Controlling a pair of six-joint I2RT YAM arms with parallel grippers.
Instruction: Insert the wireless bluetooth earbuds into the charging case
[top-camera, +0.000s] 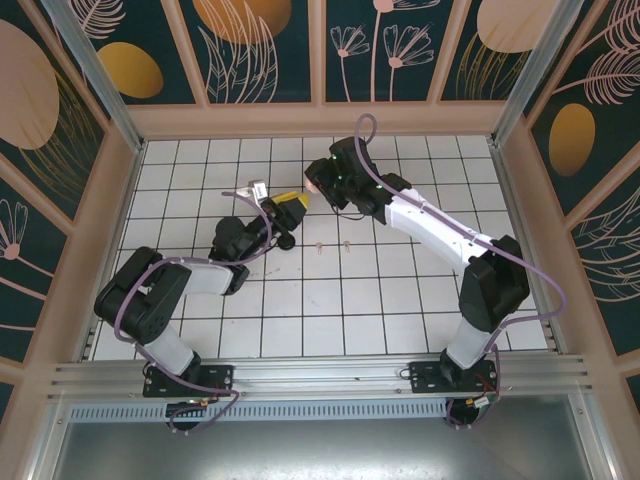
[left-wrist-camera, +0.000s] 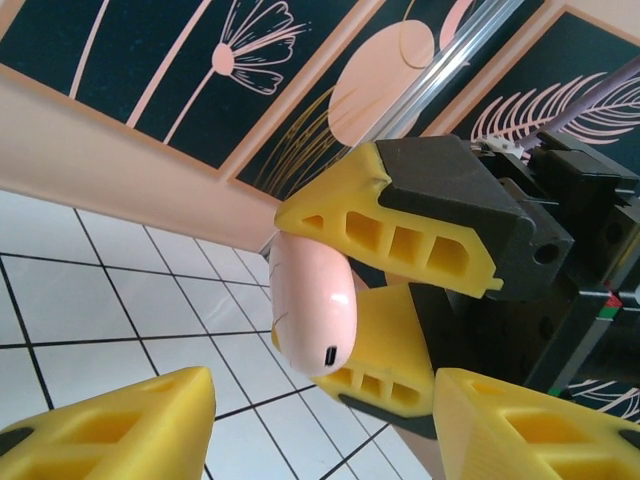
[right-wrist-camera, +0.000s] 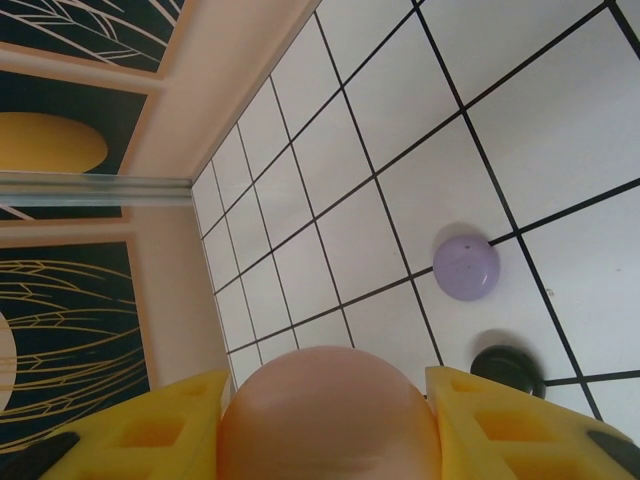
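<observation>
While my right claw (right-wrist-camera: 330, 425) clamps its yellow fingers on the pink charging case (left-wrist-camera: 312, 310), a smooth, glossy pebble of plastic with a small dark slot at one end, my left claw (left-wrist-camera: 322, 405) hangs just beside it, jaws partly apart and gripping nothing. The fingers are blocky wedges with hollow cells, mounted on matte black bodies. Two pale pink earbuds (top-camera: 318, 245) lie loose on the white, black-gridded worktop (right-wrist-camera: 520, 110), near each other and nearer my bases than both claws; from overhead they are small, each a rounded bud with a short stem. A domed lilac case (right-wrist-camera: 465, 268) and a black case (right-wrist-camera: 508, 368) sit near each other on the tiles, the black one's lower edge hidden behind my right claw's finger. Whether the pink case's lid is open I cannot tell.
</observation>
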